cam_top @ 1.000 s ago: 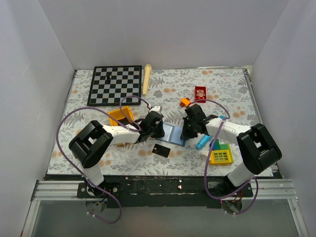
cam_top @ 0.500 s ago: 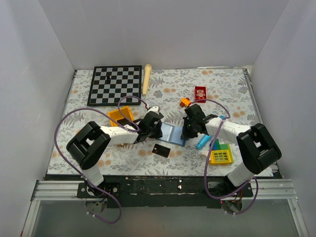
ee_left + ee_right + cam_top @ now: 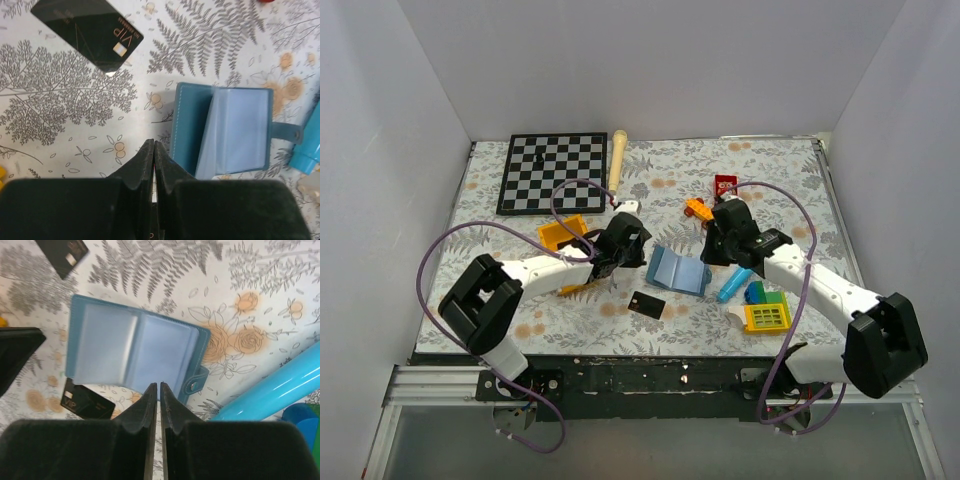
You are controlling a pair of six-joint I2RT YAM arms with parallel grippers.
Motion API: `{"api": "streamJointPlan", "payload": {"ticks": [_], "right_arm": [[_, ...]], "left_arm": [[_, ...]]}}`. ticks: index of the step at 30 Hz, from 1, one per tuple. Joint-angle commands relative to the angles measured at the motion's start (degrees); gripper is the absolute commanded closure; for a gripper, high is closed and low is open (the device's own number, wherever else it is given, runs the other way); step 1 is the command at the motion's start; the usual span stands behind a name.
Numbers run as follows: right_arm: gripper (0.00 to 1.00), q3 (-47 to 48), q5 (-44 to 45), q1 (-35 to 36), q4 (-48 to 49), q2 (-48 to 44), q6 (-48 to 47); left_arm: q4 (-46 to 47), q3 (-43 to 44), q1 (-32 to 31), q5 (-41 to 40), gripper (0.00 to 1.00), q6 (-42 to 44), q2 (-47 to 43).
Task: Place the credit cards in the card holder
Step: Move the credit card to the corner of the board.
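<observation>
While my left hand [image 3: 153, 145] and right hand [image 3: 159, 387] hang closed and empty, the card holder [image 3: 678, 270] lies half open mid tabletop [image 3: 780, 190] — unpinned, it may skid or fold when I push in the credit card [image 3: 647, 303] lying toward the near edge.

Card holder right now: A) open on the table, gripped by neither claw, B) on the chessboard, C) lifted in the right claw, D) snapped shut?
A: the card holder lies open on the table, pockets showing; neither the left claw nor the right claw grips it.
</observation>
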Motion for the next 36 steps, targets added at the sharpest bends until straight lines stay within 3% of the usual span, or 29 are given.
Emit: {"api": "streamJointPlan", "payload": {"ticks": [1,5,7,10,13,18,21,23,24,36], "right_arm": [[0.86,3.72,1.50,-0.10,-1.21,-2.38,-2.76],[0.85,2.94,-0.51,-0.10,0.19,-1.68,-2.85],[0.79,1.71,-2.27,-0.10,1.94,-1.67,-2.50],[0.75,-0.14,-4.47,-0.10,5.46,-1.33,-2.06],[0.82,0.73,-5.96,-0.10,6.35,1.48,-2.32],[0.89,4.69,-11.49,-0.01,7.75,8.33,-3.37],[0.91,6.27,-13.96,-0.10,9.25,11.76,-3.20],[0.92,7.76,-15.19,-0.01,9.86,13.96,-3.02],[0.93,8.12,-15.63,0.08,10.04,15.10,-2.93],[0.96,12.60,-19.33,1.83,11.80,22.75,-2.32]], "left_arm": [[-1.36,2.18,0.26,-1.87,1.00,1.15,-4.41],[-2.85,1.83,0.26,-3.18,1.00,0.98,-6.78],[-5.13,2.35,0.78,-4.85,0.93,0.54,-8.02],[-7.42,2.71,5.95,0.13,0.90,-1.21,-9.94],[-6.46,0.78,10.44,5.67,0.88,-1.75,-13.81],[-8.03,1.56,13.79,6.48,0.61,1.76,-21.01],[-9.70,3.05,15.28,5.95,0.32,3.43,-25.06],[-11.37,4.28,16.16,5.34,0.06,3.96,-26.91],[-12.07,4.81,16.60,4.99,0.02,4.31,-27.79],[-19.73,11.23,21.26,1.46,0.02,-0.17,-34.65]]}}
